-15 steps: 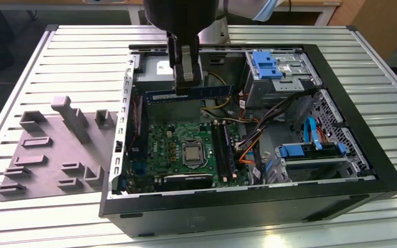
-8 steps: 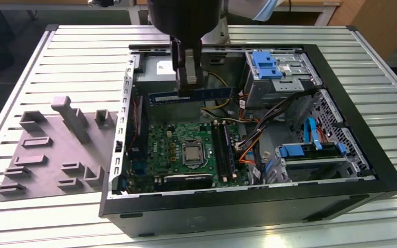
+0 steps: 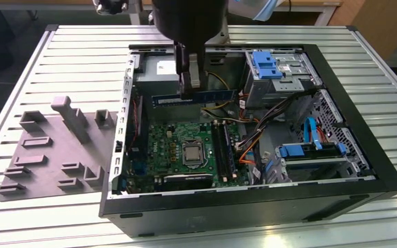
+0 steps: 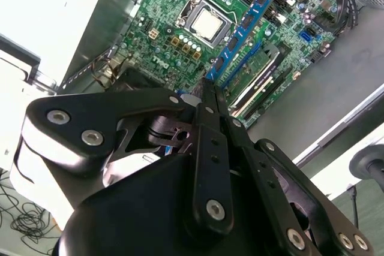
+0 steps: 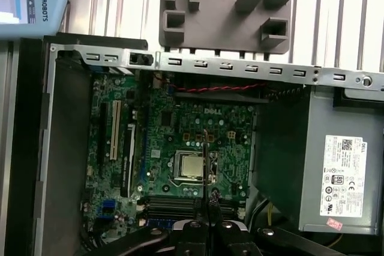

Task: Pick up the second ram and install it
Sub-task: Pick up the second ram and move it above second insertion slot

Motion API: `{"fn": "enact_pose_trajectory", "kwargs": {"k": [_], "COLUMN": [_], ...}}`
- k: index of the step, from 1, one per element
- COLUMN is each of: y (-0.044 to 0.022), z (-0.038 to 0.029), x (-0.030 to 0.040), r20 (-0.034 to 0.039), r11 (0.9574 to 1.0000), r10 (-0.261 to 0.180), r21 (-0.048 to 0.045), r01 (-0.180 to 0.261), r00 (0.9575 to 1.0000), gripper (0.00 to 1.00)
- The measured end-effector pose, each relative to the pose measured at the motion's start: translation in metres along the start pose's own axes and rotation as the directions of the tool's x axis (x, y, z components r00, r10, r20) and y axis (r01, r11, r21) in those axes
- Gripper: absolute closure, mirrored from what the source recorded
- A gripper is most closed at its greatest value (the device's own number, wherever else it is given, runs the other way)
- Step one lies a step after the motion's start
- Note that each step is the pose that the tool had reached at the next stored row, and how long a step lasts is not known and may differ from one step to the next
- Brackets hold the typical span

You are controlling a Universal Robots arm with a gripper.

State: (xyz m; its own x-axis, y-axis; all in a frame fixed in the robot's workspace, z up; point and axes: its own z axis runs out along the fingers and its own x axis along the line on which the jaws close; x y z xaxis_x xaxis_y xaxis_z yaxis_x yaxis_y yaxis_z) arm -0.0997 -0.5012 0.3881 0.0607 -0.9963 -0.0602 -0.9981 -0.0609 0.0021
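The open black metal computer case [image 3: 254,206] lies on its side on the ribbed metal table [image 3: 81,46]. Flat on the bottom of the case is the green motherboard [image 3: 178,144]. Above it, the black gripper [image 3: 188,92] holds the second ram [image 3: 212,96], a long, thin, dark blue memory stick. In the second wrist view, its two fingers [image 4: 210,142] pinch the stick tight. The stick hangs level in the air and does not touch the board. Just behind it is the grey metal power supply box [image 3: 158,70]. At the exterior view's left, a grey plastic holder tray [image 3: 47,155] rests on the table.
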Motion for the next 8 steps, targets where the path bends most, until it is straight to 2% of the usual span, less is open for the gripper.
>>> {"fn": "enact_pose_trajectory", "kwargs": {"k": [8], "y": [-0.004], "z": [0.0067], "x": [0.0007], "r20": [0.0001], "r11": [1.0], "r10": [0.0], "r21": [-0.0005], "r01": [0.0], "r00": [1.0], "gripper": [0.88]}}
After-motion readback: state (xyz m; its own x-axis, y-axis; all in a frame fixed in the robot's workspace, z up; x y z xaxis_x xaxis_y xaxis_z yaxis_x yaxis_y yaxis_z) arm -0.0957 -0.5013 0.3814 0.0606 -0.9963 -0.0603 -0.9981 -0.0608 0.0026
